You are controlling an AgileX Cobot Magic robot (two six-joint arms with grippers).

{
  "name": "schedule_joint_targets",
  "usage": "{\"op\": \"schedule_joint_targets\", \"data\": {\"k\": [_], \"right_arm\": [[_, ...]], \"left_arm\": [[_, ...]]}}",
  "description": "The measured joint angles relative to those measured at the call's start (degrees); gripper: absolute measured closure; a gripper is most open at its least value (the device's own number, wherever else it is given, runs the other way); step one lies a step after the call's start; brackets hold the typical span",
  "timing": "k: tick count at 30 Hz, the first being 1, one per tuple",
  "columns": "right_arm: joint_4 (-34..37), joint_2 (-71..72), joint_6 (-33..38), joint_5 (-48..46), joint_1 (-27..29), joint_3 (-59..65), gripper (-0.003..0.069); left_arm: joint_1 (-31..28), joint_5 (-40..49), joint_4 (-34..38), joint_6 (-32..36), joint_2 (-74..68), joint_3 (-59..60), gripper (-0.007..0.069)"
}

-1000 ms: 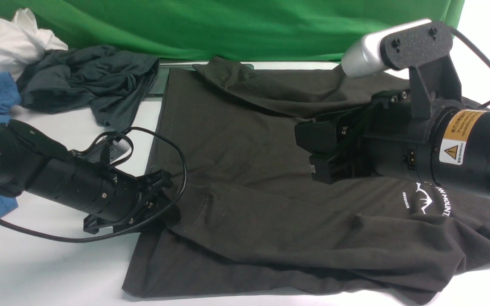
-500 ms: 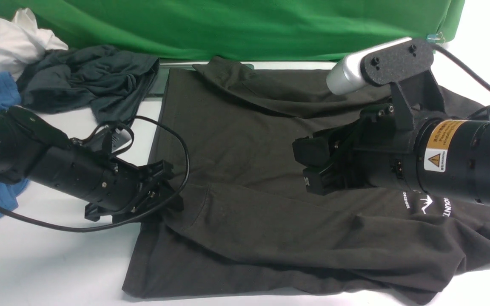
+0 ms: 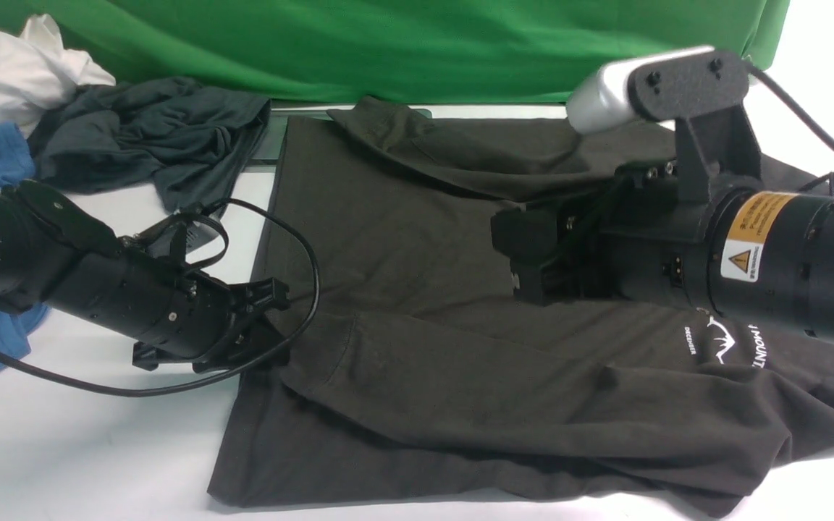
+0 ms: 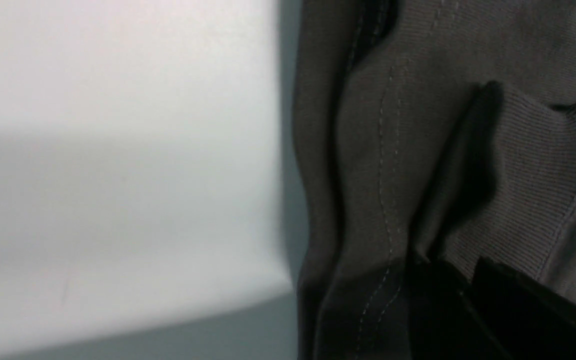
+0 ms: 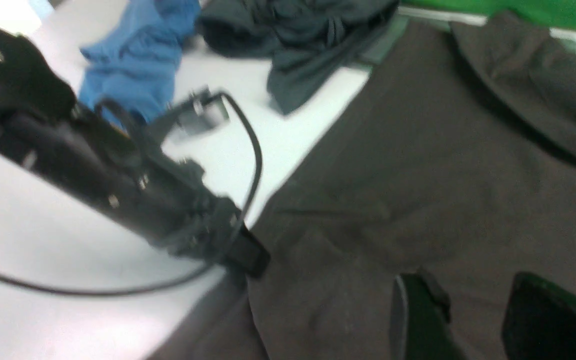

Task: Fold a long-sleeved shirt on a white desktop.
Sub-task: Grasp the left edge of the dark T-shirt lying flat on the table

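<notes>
Between the left gripper's (image 3: 279, 336) jaws: the sleeve fold is the step in hand on the large dark charcoal-brown cotton long-sleeved shirt (image 3: 417, 239).

The left jaws are clenched on the ribbed sleeve cuff (image 4: 528, 190), just beside the bare, smooth white desktop (image 3: 84, 449). The shirt lies spread on the desktop, ahead of and beneath both end effectors. The right gripper (image 3: 515, 257) hovers over the shirt body with jaws parted, holding nothing. The next move probably calls for lifting the cuff and carrying the sleeve across the body without dragging the lower layer.
</notes>
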State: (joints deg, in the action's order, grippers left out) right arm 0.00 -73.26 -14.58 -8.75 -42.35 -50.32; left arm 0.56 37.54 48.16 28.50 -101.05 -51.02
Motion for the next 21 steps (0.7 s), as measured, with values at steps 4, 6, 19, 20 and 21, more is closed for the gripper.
{"op": "schedule_joint_targets", "data": {"k": [4,6,19,20,21], "right_arm": [[0.00,-0.01,-0.04,4.24,0.00,0.00,0.0421],[0.00,-0.01,-0.04,5.16,0.00,0.00,0.0435],[0.00,-0.06,-0.18,5.11,0.00,0.00,0.0643],[0.00,-0.06,-0.18,5.11,0.00,0.00,0.0643],[0.00,-0.06,-0.18,5.11,0.00,0.00,0.0643]], "left_arm": [[0.00,0.00,0.00,0.00,0.00,0.00,0.0566],[0.00,0.00,0.00,0.13,0.00,0.00,0.0566],[0.00,0.59,0.00,0.30,0.00,0.00,0.0566],[0.00,0.59,0.11,0.49,0.00,0.00,0.0566],[0.00,0.59,0.11,0.48,0.00,0.00,0.0566]]}}
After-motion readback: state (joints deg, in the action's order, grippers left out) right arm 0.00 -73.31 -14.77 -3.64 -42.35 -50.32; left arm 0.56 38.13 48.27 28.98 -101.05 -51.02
